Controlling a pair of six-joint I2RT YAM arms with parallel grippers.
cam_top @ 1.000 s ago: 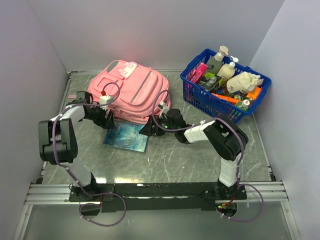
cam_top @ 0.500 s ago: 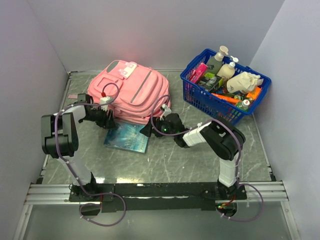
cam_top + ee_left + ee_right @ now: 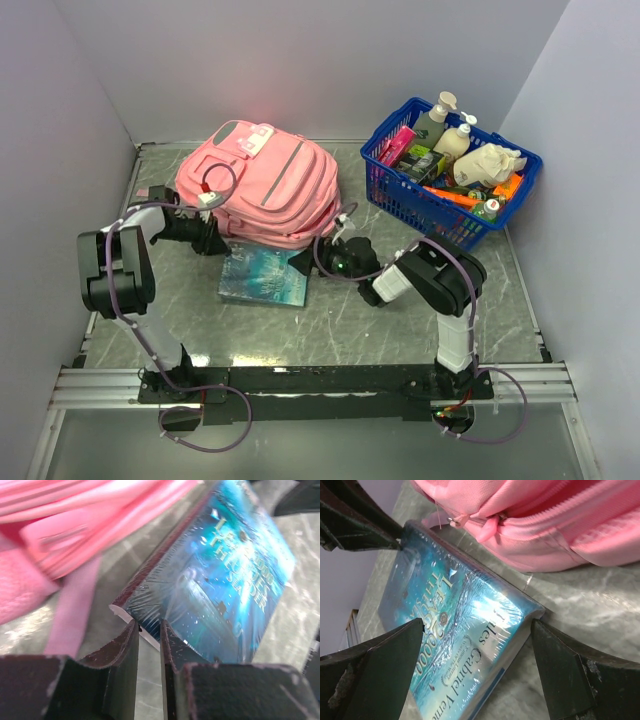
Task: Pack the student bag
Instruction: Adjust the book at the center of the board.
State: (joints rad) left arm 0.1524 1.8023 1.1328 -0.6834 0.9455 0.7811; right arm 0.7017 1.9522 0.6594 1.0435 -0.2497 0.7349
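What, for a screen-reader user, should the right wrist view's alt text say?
A plastic-wrapped blue book lies on the grey table between the fingers of the open right pincer, beside the pink student bag. The left pincer is at its far corner.

We see a pink student bag [image 3: 262, 190] with lighter flaps and a grey patch, a teal-blue book [image 3: 265, 278] lettered in gold, a blue basket [image 3: 408, 207] and a grey marbled table [image 3: 340, 330].

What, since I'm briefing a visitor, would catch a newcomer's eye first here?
The big pink backpack lies at the back of the table, left of centre, and a blue basket crammed with bottles and packets sits at the back right. A glossy blue wrapped book lies flat just in front of the backpack.
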